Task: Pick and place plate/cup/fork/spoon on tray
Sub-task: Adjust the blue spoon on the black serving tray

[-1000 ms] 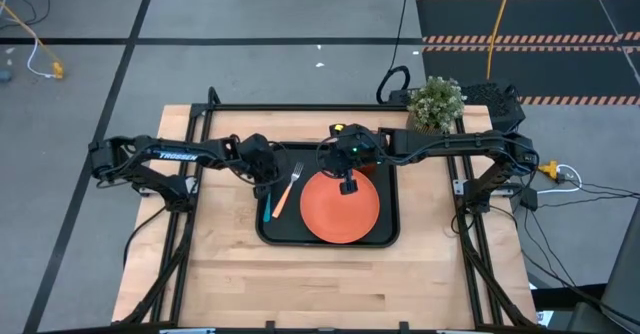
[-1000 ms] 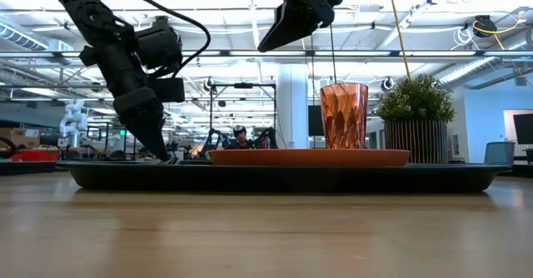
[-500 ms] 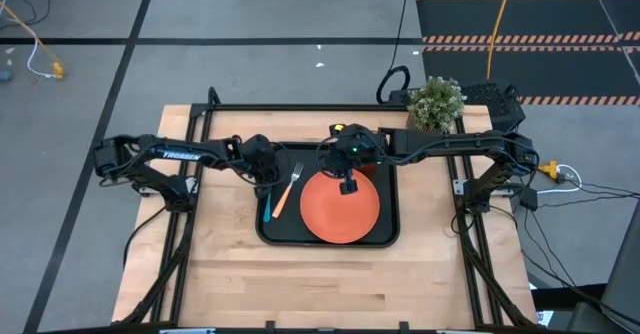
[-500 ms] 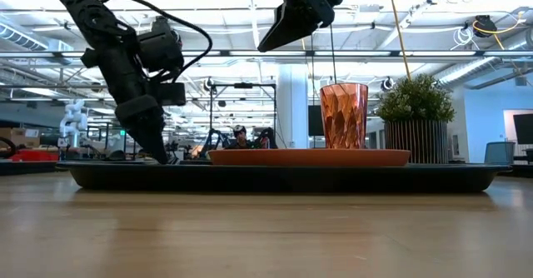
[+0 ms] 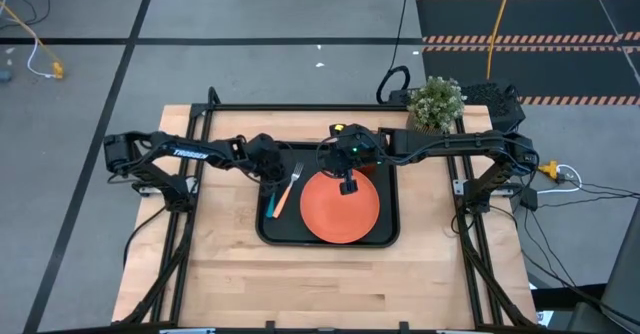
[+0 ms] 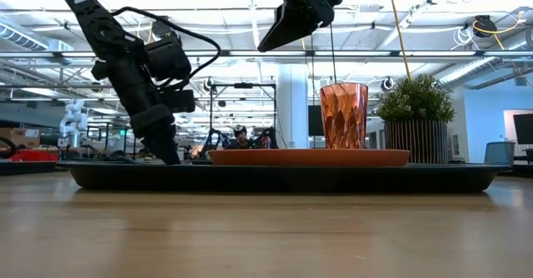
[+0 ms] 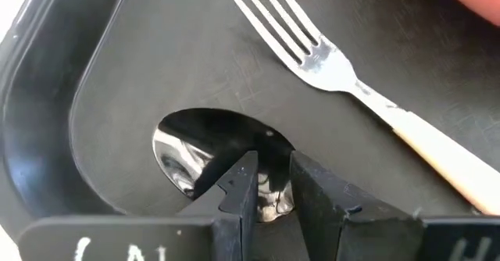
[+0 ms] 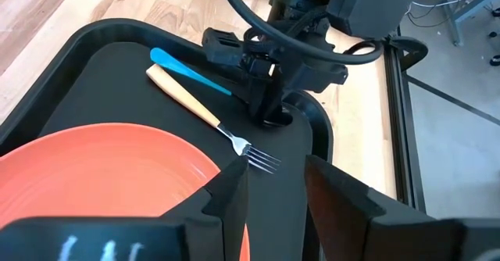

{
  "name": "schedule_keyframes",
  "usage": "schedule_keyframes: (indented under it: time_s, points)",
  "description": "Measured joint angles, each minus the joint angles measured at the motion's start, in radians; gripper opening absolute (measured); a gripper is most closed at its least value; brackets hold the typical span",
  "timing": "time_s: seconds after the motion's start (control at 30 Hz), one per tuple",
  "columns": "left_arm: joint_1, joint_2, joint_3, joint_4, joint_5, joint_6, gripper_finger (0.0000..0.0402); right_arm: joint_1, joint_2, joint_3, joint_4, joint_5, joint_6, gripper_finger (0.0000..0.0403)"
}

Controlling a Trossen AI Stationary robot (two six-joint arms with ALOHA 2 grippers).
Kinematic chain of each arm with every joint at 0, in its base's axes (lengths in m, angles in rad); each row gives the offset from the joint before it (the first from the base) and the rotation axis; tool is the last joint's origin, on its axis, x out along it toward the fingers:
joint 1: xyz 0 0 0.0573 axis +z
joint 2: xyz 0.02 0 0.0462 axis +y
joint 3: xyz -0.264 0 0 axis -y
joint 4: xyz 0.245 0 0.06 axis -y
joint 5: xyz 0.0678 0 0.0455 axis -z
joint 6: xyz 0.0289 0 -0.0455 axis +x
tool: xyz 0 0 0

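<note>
On the light wooden table (image 5: pixel 330 274) the black tray (image 5: pixel 385 236) holds the plate (image 5: pixel 340 209), the cup (image 6: pixel 344 116), the fork (image 5: pixel 288 187) and the spoon (image 7: pixel 207 163), whose bowl lies at the tray's far left corner. The left gripper (image 7: pixel 269 179) stands low with narrow jaws at the shiny bowl, whether pinching it or not I cannot tell, while the right gripper (image 8: pixel 273 183) hangs part open and empty above the plate. I think the spoon is light, stiff and slippery, easier to take at its blue handle (image 8: pixel 187 72), and its long axis runs beside the fork, bowl to the far side.

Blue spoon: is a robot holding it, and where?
Cannot tell. The left gripper is down at the neck of the blue-handled metal spoon, beside its bowl; the spoon lies on the black rectangular tray. The right gripper holds nothing.
</note>
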Motion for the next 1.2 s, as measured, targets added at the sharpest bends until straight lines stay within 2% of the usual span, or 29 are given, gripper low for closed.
schedule_keyframes:
  time_s: [0.6, 0.9, 1.2]
  points:
    - [0.0, 0.0, 0.0, -0.003, 0.009, -0.027, 0.0081, 0.0, 0.0, -0.001, 0.001, 0.0, 0.0, 0.0118]
    - [0.0, 0.0, -0.001, -0.003, 0.009, -0.024, 0.0081, -0.001, 0.0, -0.066, 0.056, 0.0, -0.004, 0.0118]
    - [-0.001, -0.002, 0.006, -0.013, 0.009, -0.011, 0.0081, 0.0, 0.0, -0.068, 0.058, 0.0, -0.007, 0.0118]
